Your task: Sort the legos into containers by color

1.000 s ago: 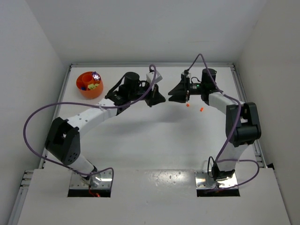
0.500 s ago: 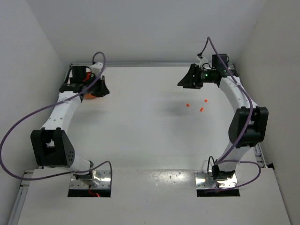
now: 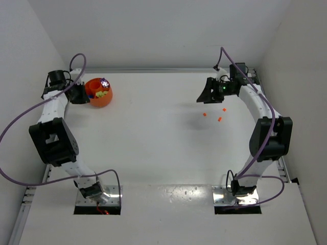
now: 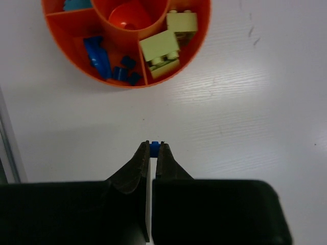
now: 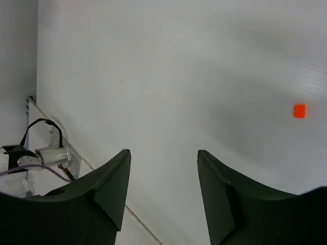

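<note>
1. The left gripper (image 4: 154, 149) is closed on a tiny blue brick (image 4: 155, 145), pinched at the very tips of its fingers so that only a sliver shows. It hangs over the bare table (image 4: 230, 112), just short of the round orange bowl (image 4: 200, 35) at the far left corner.
2. The bowl is split by thin walls. Blue bricks (image 4: 104, 61) lie in one outer compartment and yellow-green bricks (image 4: 163, 51) in the one beside it, around a central cup (image 4: 130, 13).
3. The hold looks shallow, so a jolt on the way over could let the blue brick slip out. It would then land on the table.
4. Letting go too soon leaves the blue brick outside the bowl. Letting go a little to one side could drop it among the yellow-green bricks or into the central cup, because only a thin divider separates the colours.
5. Coming in too low could make the fingers strike the bowl's rim. That could push or tip the light bowl and mix what is already sorted.
6. The right gripper (image 5: 163, 171) stands open with nothing between its fingers, above the table at the far right.
7. Three orange bricks (image 3: 220, 119) lie close together, near that gripper.
8. The right wrist view shows only one orange brick (image 5: 299, 111), far off at the edge, so a straight descent would probably miss it.
9. The orange bricks are small and close together, so wide jaws may knock a neighbour away or close on two at once.
</note>
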Motion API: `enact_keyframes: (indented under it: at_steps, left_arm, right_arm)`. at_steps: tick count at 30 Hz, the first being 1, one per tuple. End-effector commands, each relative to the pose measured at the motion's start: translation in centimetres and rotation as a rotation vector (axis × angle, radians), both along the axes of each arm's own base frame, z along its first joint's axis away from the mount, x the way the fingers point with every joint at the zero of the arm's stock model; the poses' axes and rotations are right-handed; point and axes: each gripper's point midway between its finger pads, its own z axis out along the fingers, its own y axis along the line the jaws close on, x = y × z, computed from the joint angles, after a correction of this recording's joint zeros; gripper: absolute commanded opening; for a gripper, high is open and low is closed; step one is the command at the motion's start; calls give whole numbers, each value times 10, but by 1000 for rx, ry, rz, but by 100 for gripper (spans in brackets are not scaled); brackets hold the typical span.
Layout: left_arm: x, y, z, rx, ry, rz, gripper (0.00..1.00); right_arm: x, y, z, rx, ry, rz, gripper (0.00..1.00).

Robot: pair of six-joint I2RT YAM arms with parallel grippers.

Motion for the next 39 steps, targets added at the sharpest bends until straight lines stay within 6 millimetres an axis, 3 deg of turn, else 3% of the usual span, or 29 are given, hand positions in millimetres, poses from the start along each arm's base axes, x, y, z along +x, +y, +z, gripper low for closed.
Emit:
enact_keyframes:
  at_steps: [1, 21, 23, 35, 39]
  left_arm:
    - [12, 18, 15, -25, -39, 31, 4]
    - [70, 30, 9, -47, -61, 47, 11]
    - [72, 27, 3, -45, -47, 44, 16]
    - [86, 32, -16, -40, -20, 61, 20]
    - [88, 33, -18, -40, -18, 61, 30]
  right_arm:
    - [-3, 1, 13, -12, -55, 19, 56]
    - [-4, 1, 6, -12, -37, 20, 56]
    - [-4, 1, 6, -12, -37, 20, 56]
    - [-3, 0, 2, -20, -28, 15, 56]
    - [-3, 0, 2, -20, -28, 15, 56]
